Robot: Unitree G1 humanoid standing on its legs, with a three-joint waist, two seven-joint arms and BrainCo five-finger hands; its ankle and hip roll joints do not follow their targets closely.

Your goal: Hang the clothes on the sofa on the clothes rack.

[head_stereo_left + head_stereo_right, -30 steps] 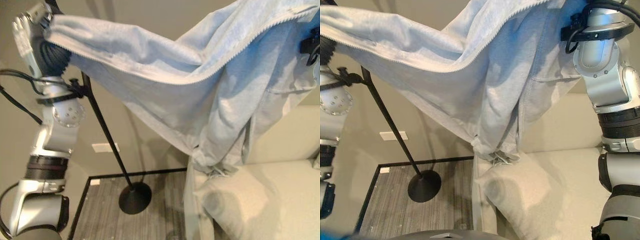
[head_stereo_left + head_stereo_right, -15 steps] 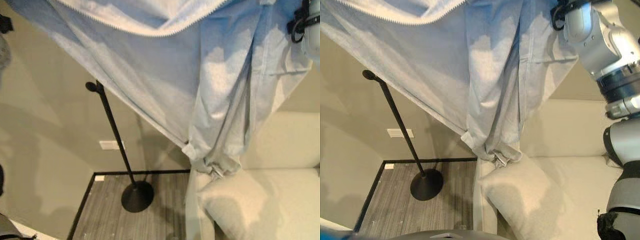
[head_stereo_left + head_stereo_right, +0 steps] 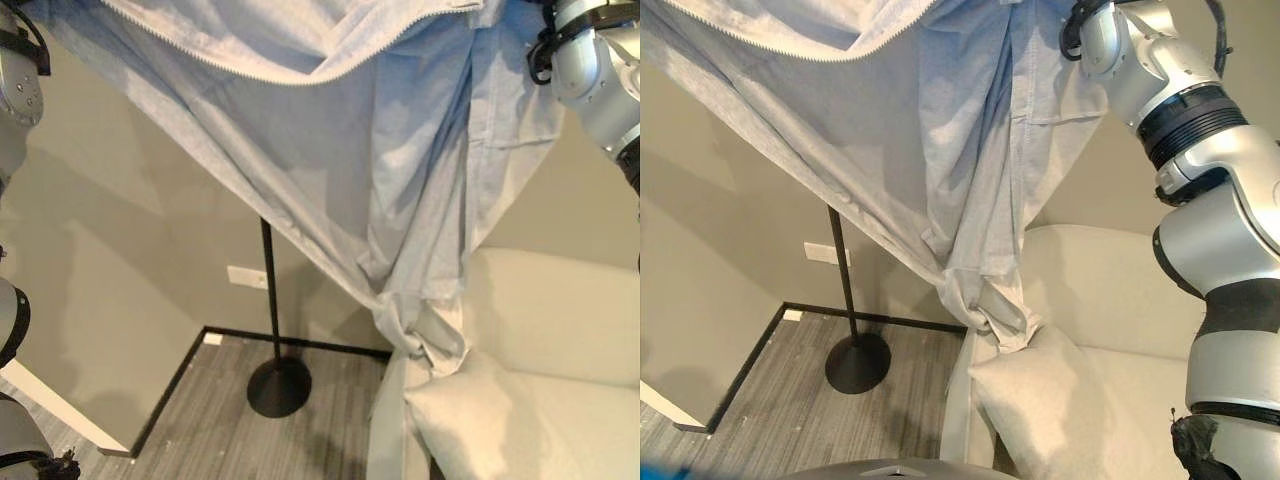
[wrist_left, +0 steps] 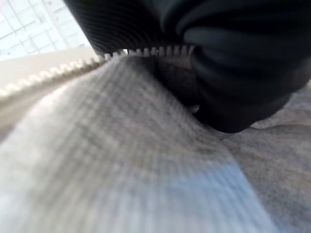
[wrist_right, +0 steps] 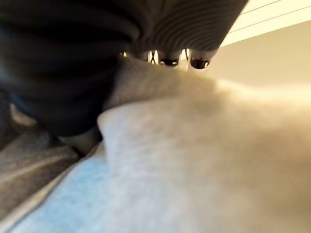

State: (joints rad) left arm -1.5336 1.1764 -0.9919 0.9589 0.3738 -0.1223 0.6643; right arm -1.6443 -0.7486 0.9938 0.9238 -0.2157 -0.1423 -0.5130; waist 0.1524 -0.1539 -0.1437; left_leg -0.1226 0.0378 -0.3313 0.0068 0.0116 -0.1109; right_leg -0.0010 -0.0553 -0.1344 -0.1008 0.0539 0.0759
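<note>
A big light grey jacket [image 3: 330, 130] with a white zipper hangs high in the air, stretched between the robot's two raised arms. It spreads wide across the top of the room. Its lower part droops down in a bunch, and the bottom end touches the cushion [image 3: 1060, 410] on the cream sofa [image 3: 1110, 290].

The left hand [image 4: 233, 63] is up at one end of the jacket. From the camera on its wrist, the dark hand is pressed right on the grey cloth next to the zipper teeth. It seems to be closed on the cloth, with the jacket bunched up under it.

The right hand [image 5: 63, 77] is up at the other end. From its wrist camera, its dark fingertips [image 5: 199, 62] curl over a thick fold of the jacket, so it is holding the cloth too.

The clothes rack [image 3: 270, 300] is a thin black pole with a round black foot. It stands on the grey striped floor [image 3: 210, 420] in the corner, by the beige wall [image 3: 110, 250]. Its top is hidden behind the jacket, and I cannot tell if the jacket touches it. A small white plate [image 3: 246, 277] sits low on the wall beside the pole. The sofa is just beside the rack's foot.
</note>
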